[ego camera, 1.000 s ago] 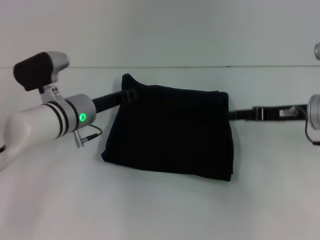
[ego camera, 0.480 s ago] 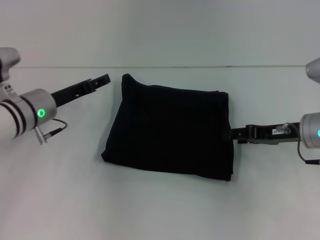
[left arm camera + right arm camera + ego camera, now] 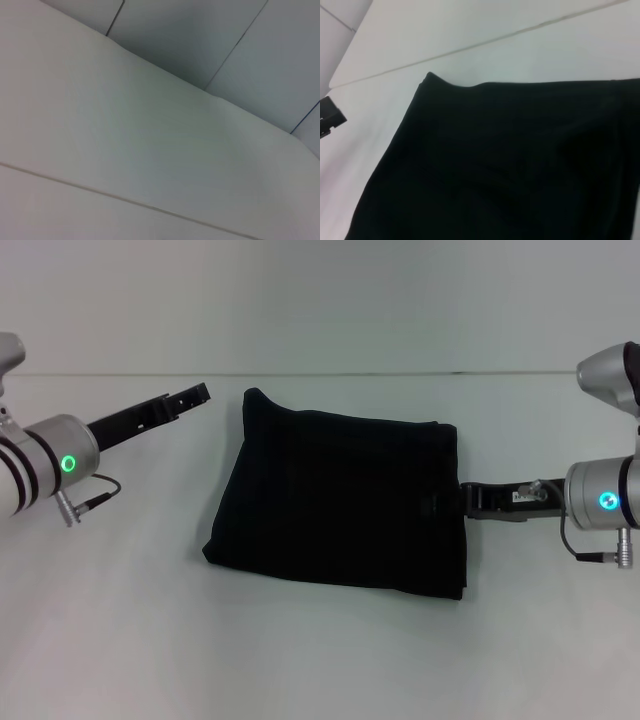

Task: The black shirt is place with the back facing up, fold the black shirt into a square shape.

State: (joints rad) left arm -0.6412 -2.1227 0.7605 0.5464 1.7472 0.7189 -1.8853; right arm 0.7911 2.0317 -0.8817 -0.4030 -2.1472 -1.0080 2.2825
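Observation:
The black shirt (image 3: pixel 340 505) lies folded into a rough square in the middle of the white table, plain side up, with one corner sticking up at its far left. It fills most of the right wrist view (image 3: pixel 510 165). My left gripper (image 3: pixel 190 396) hovers off the shirt's far left corner, apart from the cloth; its tip also shows in the right wrist view (image 3: pixel 329 117). My right gripper (image 3: pixel 468 502) sits low at the shirt's right edge, against the cloth. The left wrist view shows no shirt.
The white table (image 3: pixel 320 650) stretches bare around the shirt, with a seam line along its far side (image 3: pixel 400 373). Behind it stands a plain pale wall. The left wrist view holds only the table surface (image 3: pixel 125 150) and wall panels.
My left gripper has let go of the shirt's far left corner and drawn back to the left. My right gripper has moved nearer along the shirt's right edge.

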